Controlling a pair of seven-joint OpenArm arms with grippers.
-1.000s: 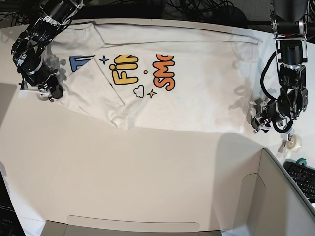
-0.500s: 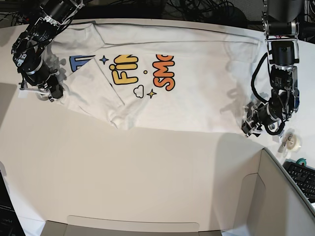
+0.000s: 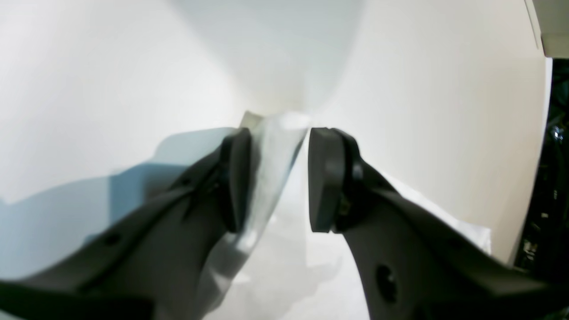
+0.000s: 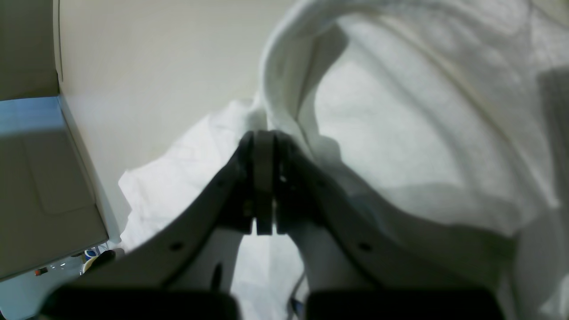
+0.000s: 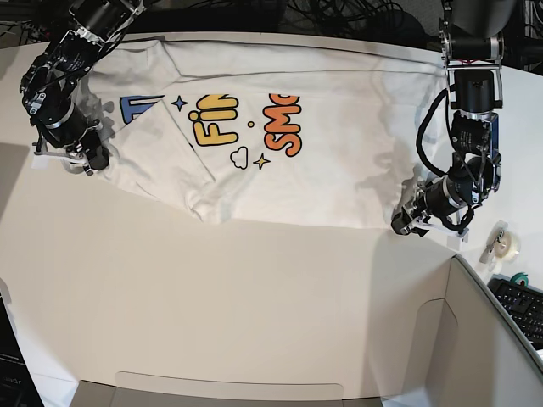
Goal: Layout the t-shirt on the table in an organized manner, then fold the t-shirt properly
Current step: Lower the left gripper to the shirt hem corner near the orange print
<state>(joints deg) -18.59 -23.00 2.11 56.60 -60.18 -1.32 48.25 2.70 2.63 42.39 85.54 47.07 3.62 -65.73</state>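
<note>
The white t-shirt (image 5: 339, 153) lies spread across the far half of the table (image 5: 212, 297), print side up, with one sleeve folded over the blue lettering. My right gripper (image 5: 89, 161) sits at the shirt's left edge. In the right wrist view it (image 4: 263, 135) is shut, with a raised fold of the shirt (image 4: 400, 146) at its tips. My left gripper (image 5: 405, 222) is at the shirt's lower right corner. In the left wrist view it (image 3: 282, 133) is open, with a fold of the shirt (image 3: 271, 169) between the jaws, against one pad (image 3: 235, 178).
A grey cardboard box wall (image 5: 475, 339) stands at the near right and a flap (image 5: 229, 390) lies along the near edge. A tape roll (image 5: 506, 244) and a keyboard (image 5: 522, 305) lie right of the left arm. Cables run behind the table.
My left gripper has moved leftwards from the table's right edge onto the shirt's lower right corner. The right arm and the rest of the shirt have not moved.
</note>
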